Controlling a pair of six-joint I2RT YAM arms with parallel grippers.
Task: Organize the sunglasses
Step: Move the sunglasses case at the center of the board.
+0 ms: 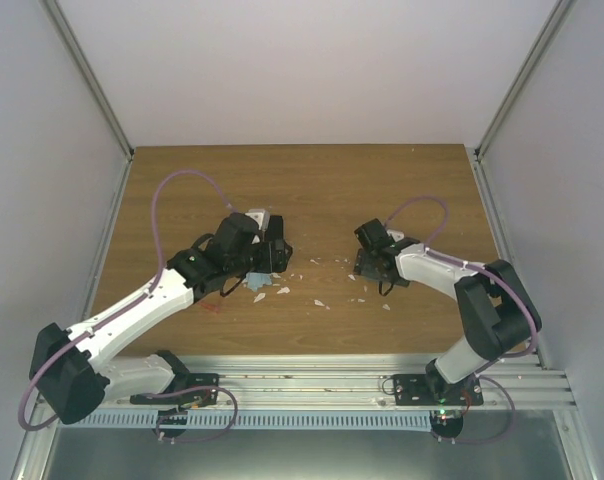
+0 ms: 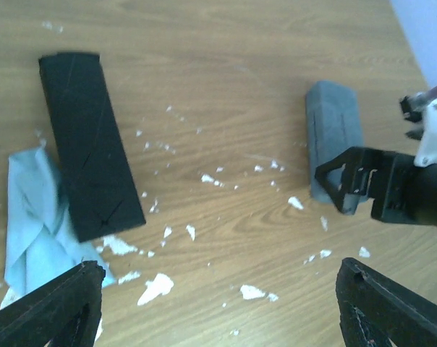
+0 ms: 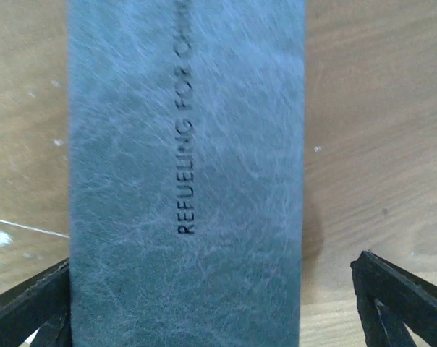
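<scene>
No sunglasses show in any view. A flat black case (image 2: 90, 148) lies on the wooden table, partly over a light blue cloth (image 2: 30, 220). My left gripper (image 2: 218, 273) hangs open above bare wood right of that case, with only white scraps between its fingers (image 2: 56, 307). A grey-blue case (image 3: 186, 173), stamped "REFUELING FOR", lies lengthwise under my right gripper (image 3: 213, 264). That gripper is open and straddles the case, with a gap to the right finger (image 3: 399, 296). In the left wrist view the same grey-blue case (image 2: 333, 126) lies under the right gripper (image 2: 352, 181).
White paper scraps (image 2: 157, 288) are strewn over the table's middle (image 1: 317, 300). In the top view the blue cloth (image 1: 255, 284) peeks out beside the left gripper (image 1: 272, 255), and the right gripper (image 1: 370, 265) sits a short way right. Grey walls ring the table.
</scene>
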